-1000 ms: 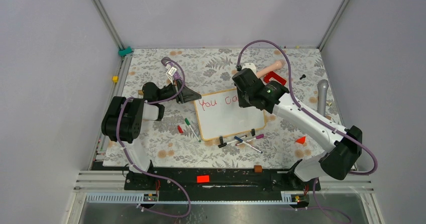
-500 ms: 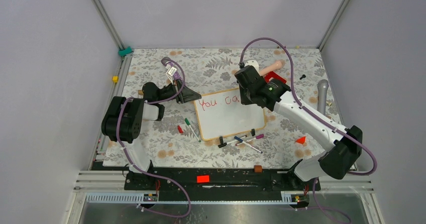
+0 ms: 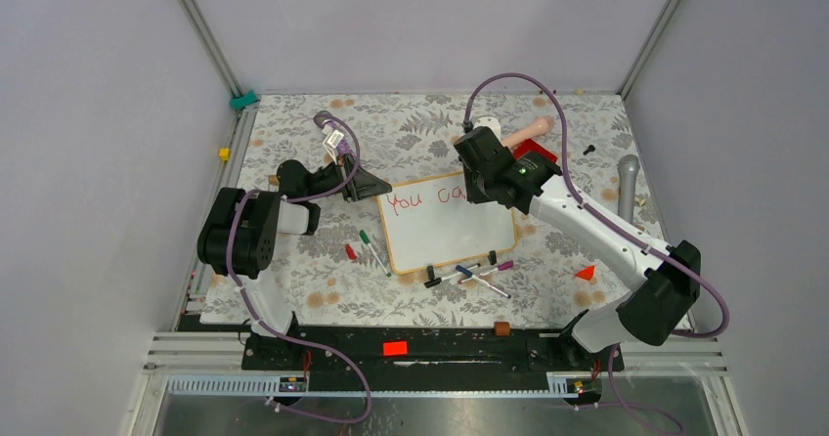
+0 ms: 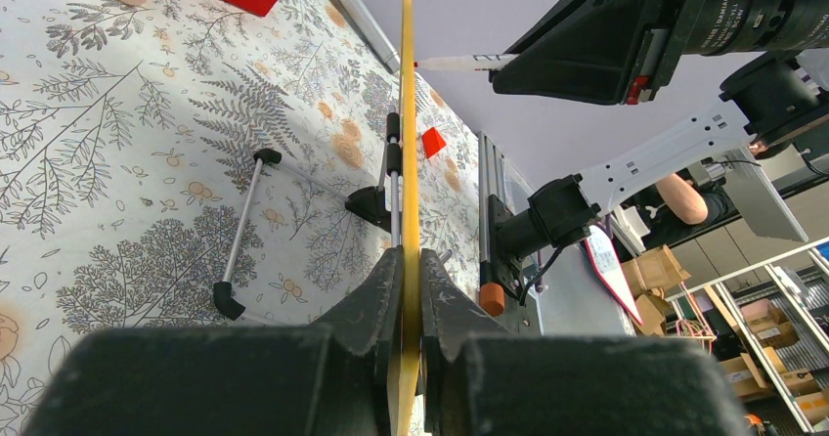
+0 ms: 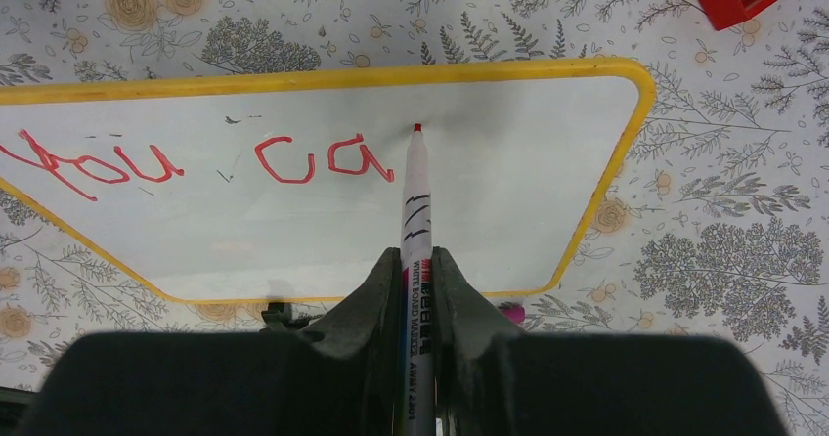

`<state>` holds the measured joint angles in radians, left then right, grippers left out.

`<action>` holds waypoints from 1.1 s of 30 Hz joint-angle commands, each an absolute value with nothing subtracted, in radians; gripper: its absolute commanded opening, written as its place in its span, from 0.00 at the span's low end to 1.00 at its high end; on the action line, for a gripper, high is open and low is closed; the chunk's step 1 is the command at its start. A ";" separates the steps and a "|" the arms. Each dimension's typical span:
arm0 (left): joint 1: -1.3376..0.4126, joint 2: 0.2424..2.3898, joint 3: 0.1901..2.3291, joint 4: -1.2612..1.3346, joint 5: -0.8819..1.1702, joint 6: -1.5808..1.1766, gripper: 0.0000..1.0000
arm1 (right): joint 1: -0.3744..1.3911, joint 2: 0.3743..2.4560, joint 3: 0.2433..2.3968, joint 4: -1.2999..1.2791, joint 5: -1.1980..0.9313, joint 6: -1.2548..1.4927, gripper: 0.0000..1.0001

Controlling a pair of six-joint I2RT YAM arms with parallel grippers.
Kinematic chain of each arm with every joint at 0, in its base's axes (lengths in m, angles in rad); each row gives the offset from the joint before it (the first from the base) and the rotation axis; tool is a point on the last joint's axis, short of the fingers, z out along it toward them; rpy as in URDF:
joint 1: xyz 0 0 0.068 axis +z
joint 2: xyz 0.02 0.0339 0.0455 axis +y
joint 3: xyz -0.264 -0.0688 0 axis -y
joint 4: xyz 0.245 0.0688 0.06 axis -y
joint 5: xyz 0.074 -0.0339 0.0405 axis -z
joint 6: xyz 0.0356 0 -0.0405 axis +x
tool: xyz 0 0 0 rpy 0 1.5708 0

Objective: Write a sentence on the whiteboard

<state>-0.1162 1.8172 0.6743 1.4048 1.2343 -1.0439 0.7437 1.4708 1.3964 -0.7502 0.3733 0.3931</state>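
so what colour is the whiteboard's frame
Yellow; the whiteboard frame shows best in the right wrist view.

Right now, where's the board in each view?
Top: board at centre.
Left wrist: board edge-on up the middle, in the left gripper.
Right wrist: board across the upper half, under the marker.
Shared landmark: red tray, top-left in left wrist, top-right in right wrist.

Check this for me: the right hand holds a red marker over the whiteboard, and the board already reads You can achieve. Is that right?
Not quite: the right wrist view shows the sentence reads only "You ca" so far. The right hand does hold the red marker over the whiteboard.
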 commanded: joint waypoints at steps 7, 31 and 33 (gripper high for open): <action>-0.112 1.814 0.694 1.474 1.270 -1.031 0.02 | 0.735 1.458 1.359 -0.734 0.355 0.428 0.00; -0.110 1.813 0.692 1.474 1.269 -1.030 0.02 | 0.719 1.501 1.438 -0.735 0.371 0.391 0.00; -0.110 1.813 0.692 1.474 1.268 -1.029 0.02 | 0.714 1.504 1.444 -0.735 0.371 0.385 0.00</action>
<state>-0.1150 1.8172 0.6746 1.4010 1.2339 -1.0439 0.7391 1.4845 1.3949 -0.7666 0.3458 0.4072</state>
